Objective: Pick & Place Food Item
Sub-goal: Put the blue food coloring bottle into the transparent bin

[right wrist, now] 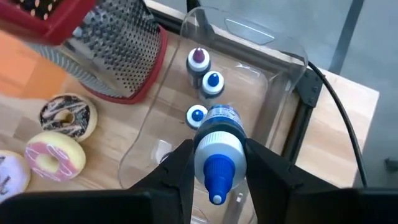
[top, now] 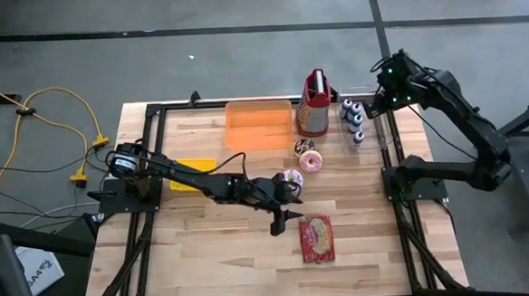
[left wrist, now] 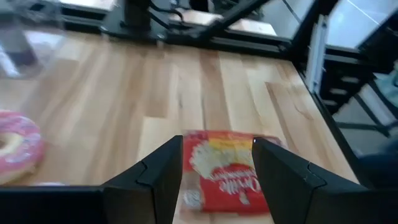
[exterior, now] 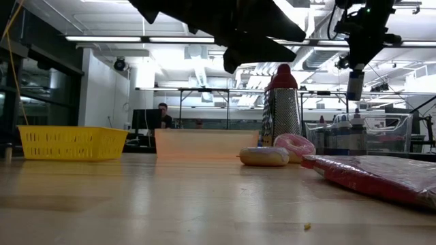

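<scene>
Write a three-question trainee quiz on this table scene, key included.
1. True or false: the right claw is empty.
2. Which item lies ahead of the open left claw? A) the grater B) the red packet C) the yellow basket
3. Fill in: the right claw holds its bottle over the clear ____.

Key: 1 false, it grips a blue-capped bottle; 2 B; 3 bin, which already holds other bottles.

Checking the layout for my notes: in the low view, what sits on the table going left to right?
Yellow slotted plastic basket → translucent orange bin → glazed beige doughnut → red flat food packet.
</scene>
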Robot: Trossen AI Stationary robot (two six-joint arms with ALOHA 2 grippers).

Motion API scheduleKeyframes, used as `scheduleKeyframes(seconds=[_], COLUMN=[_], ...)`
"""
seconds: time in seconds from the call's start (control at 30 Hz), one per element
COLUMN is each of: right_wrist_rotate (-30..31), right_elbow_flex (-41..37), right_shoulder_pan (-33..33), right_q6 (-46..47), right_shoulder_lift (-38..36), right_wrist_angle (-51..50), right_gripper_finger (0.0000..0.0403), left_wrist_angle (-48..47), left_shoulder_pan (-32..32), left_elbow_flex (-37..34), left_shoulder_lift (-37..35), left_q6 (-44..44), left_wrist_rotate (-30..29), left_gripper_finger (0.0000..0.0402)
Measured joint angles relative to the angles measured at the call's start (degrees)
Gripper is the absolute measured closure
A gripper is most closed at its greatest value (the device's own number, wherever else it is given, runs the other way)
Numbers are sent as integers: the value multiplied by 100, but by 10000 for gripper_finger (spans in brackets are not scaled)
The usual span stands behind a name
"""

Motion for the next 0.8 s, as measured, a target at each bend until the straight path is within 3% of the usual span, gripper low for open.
scheduleKeyframes(seconds=[0.33,0.8], right_wrist_rotate=[8,766], right_elbow_flex=[-4,-7], right_shoulder_pan=[-98,61], right_q6=[428,1836], right_shoulder_lift=[526,942], right_wrist_angle=[82,737], right_gripper_finger=[296,297], left_wrist_angle=[-412,-496], left_shoulder_pan=[2,-11], left_elbow_flex=[0,0], left_shoulder_lift=[0,0], left_q6=[85,227], left_wrist_rotate=[163,165], left_gripper_finger=[215,215])
